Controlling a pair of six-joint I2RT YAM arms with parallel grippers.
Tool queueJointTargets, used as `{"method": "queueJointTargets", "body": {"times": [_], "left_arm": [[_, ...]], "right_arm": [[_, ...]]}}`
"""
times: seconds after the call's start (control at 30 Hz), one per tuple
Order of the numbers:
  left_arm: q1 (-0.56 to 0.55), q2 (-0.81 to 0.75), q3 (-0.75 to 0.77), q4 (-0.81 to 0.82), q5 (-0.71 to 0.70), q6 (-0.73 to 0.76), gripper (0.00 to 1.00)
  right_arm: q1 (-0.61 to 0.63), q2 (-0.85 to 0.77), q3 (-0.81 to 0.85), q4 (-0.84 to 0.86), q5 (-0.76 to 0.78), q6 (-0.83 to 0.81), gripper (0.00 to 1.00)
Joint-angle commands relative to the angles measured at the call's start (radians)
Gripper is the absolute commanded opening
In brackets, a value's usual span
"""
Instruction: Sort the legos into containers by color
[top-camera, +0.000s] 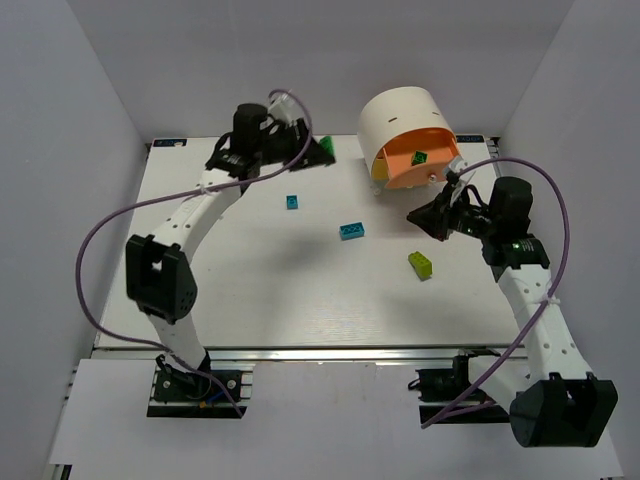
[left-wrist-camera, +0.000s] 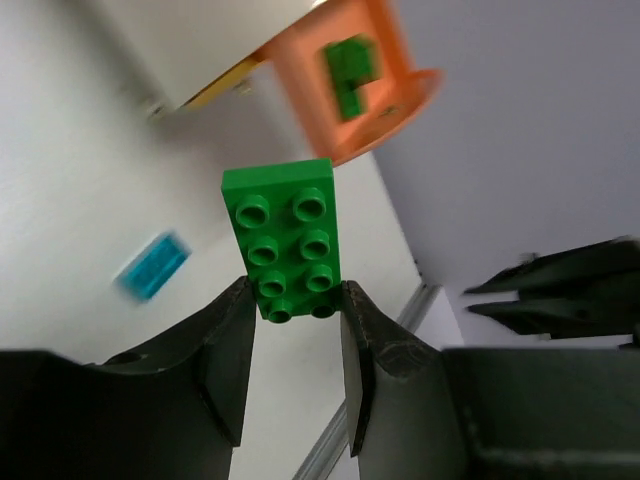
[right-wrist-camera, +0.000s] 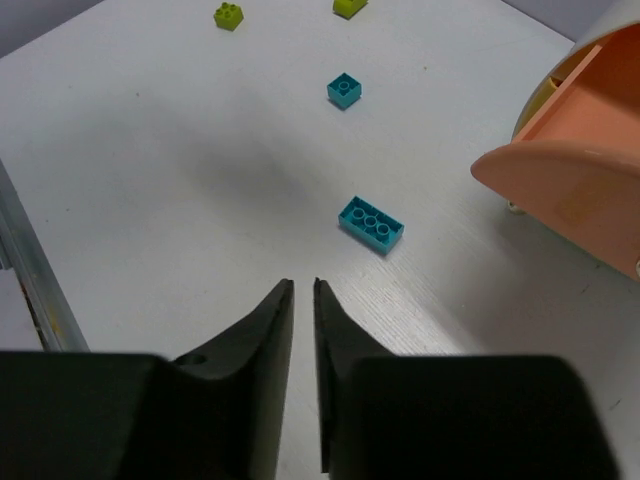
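Note:
My left gripper (left-wrist-camera: 295, 292) is shut on the lower end of a dark green lego (left-wrist-camera: 283, 235), held up in the air at the back of the table (top-camera: 250, 300). In the top view that gripper (top-camera: 318, 152) hangs left of the cream cabinet (top-camera: 400, 115). The cabinet's orange drawer (top-camera: 405, 170) stands open with a green brick (top-camera: 421, 157) inside. My right gripper (right-wrist-camera: 303, 286) hovers just in front of the drawer, its jaws nearly together with nothing between them. A long cyan lego (right-wrist-camera: 371, 224) and a small cyan lego (right-wrist-camera: 344, 90) lie ahead of it.
A lime lego (top-camera: 421, 264) lies on the table near the right arm. Two more lime bricks (right-wrist-camera: 229, 15) sit far off in the right wrist view. A yellow drawer edge (top-camera: 380, 172) shows under the orange one. Grey walls enclose the table.

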Motion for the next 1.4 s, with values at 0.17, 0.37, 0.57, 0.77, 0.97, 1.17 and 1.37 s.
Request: {"method": "queueJointTargets", "body": {"times": [0.17, 0.37, 0.57, 0.77, 0.97, 1.17, 1.37], "left_arm": [[-0.154, 0.427, 0.677, 0.077, 0.1, 0.1, 0.0], [-0.211, 0.567, 0.768, 0.269, 0.063, 0.034, 0.0], [-0.258, 0.624, 0.793, 0.391, -0.01, 0.014, 0.01], [-0.286, 0.668, 0.796, 0.376, -0.072, 0.02, 0.16], [-0.295, 0.659, 0.797, 0.359, -0.084, 0.022, 0.64], [-0.295, 0.624, 0.811, 0.379, -0.115, 0.005, 0.74], [-0.266, 0.557, 0.808, 0.342, -0.17, 0.005, 0.63]], "right_arm": [[-0.007, -0.127, -0.076, -0.076, 0.053, -0.097, 0.0], [-0.005, -0.197, -0.142, -0.11, 0.09, -0.12, 0.0], [-0.005, -0.216, -0.173, -0.118, 0.087, -0.109, 0.0], [-0.005, -0.216, -0.187, -0.109, 0.088, -0.094, 0.0], [-0.005, -0.216, -0.195, -0.103, 0.088, -0.092, 0.15], [-0.005, -0.193, -0.182, -0.09, 0.028, -0.107, 0.36], [-0.004, -0.142, -0.146, -0.06, 0.097, -0.123, 0.2]]}}
